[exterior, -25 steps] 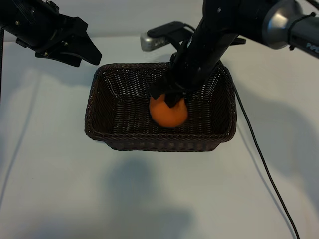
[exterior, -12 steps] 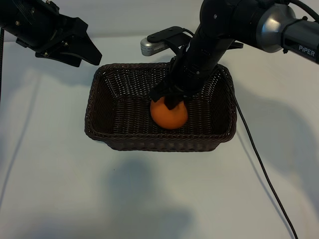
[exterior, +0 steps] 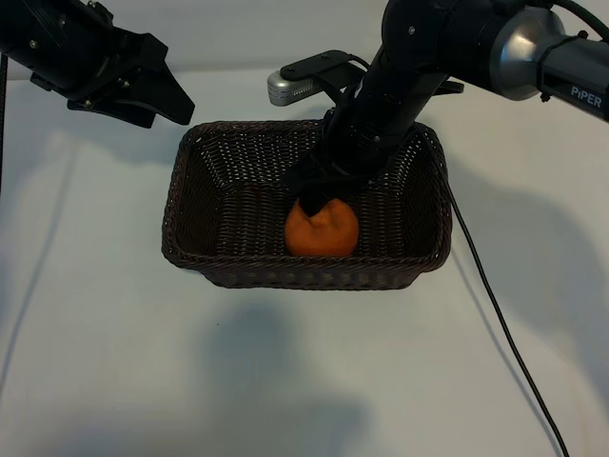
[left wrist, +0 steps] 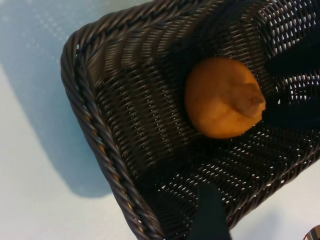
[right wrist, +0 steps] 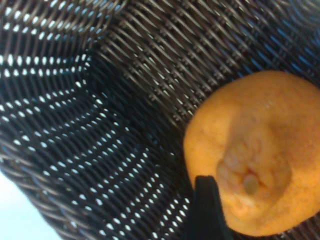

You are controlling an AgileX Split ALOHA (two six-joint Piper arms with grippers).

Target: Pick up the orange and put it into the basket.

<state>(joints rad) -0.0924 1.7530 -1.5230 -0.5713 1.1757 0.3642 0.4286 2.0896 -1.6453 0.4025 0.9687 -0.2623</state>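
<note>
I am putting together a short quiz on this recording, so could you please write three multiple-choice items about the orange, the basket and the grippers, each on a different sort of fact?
1. Where does the orange lie?
A. On the white table in front of the basket
B. Inside the basket, near its front wall
C. Balanced on the basket's rim

2. What colour is the basket?
A. Dark brown
B. White
C. Green

3. What is the state of the right gripper?
A. Shut on the orange and lifting it clear
B. Parked away from the basket
C. Open, just above the orange, which rests on the basket floor

Answers: 1 B, the exterior view shows the fruit within the wicker walls. 2 A, the weave is dark brown in every view. 3 C, the fingers stand apart over the fruit; the left gripper hangs idle beyond the basket's back left corner.
</note>
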